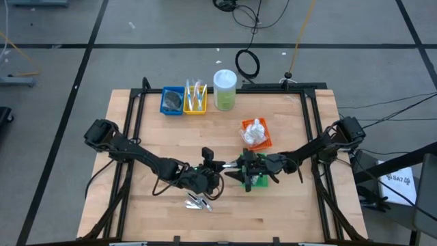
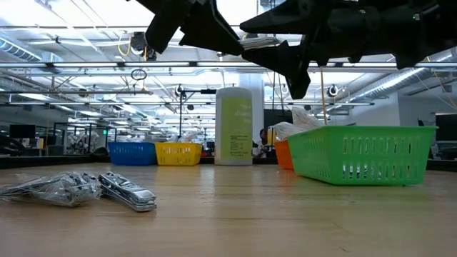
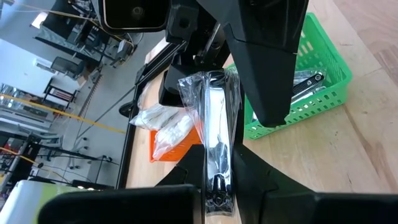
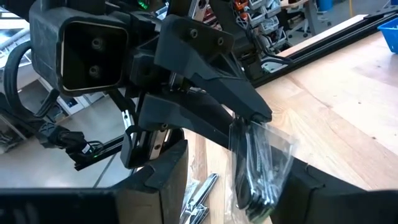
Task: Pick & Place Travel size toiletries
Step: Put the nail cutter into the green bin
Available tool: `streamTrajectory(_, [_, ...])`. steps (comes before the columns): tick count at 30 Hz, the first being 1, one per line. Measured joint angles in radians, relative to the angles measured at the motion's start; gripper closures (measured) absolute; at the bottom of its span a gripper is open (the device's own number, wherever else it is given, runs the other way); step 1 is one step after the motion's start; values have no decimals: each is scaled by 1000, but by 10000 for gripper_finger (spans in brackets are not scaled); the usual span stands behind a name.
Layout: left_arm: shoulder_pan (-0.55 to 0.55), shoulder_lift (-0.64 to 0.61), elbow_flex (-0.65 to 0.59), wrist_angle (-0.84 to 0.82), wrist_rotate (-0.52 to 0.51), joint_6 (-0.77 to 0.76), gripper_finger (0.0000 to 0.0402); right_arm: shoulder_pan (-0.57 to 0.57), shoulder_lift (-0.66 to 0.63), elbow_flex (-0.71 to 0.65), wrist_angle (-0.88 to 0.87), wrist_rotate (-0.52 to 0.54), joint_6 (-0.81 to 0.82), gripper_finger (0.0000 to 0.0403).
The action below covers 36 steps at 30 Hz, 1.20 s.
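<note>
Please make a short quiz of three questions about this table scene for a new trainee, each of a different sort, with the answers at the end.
1. True or false: the left gripper holds a silvery item in clear wrap.
2. Which tray holds the white crinkly packets? A blue, B orange, C green.
3. Fill in: the tall jar with the white lid stands right beside the ____ tray.

Key
1. True: it is clamped between the fingers, above the table.
2. B, the orange tray.
3. Yellow: the yellow tray.
</note>
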Motion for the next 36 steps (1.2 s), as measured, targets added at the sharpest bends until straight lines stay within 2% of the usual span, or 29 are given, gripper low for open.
streamTrajectory(25, [-15, 4, -3, -42, 1, -53, 366, -25, -4, 5, 40, 0, -35, 235])
streamTrajectory(36, [-15, 4, -3, -38, 3, -40, 366, -26, -3, 4, -6, -44, -24, 305])
